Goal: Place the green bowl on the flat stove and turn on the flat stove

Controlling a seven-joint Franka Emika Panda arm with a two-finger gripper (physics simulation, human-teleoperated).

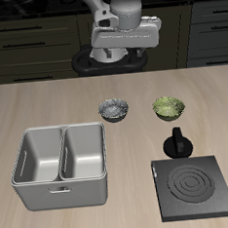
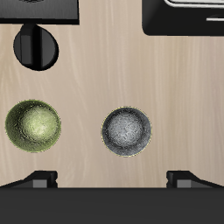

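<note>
Hovering high above the back of the tabletop (image 1: 46,102), the pincer (image 1: 119,55) holds nothing; fingers spread wide, to judge by the two tips well apart in the wrist view. The green bowl (image 2: 34,124) sits on the wood below the pincer and off to one side, not centred between the fingers; the grey-white bowl (image 2: 127,131) lies closer to the pincer's axis (the two are alike in size and shape). Main risk, as a judgement: a straight descent from here would land nearer the grey-white bowl, so the wrong bowl gets picked unless the pincer shifts sideways first. Second risk: a rim pinch on a small round bowl may slip or tip it. The flat stove (image 1: 194,187) lies well forward of the pincer, beyond the green bowl, its knob (image 1: 178,143) on the edge facing the bowls; a low carry could clip that knob. Grey metal double-basin tray (image 1: 60,167) stands beside the stove, apart from it. Surface: pale wood-grain. Dark cabinet fronts behind the robot.
</note>
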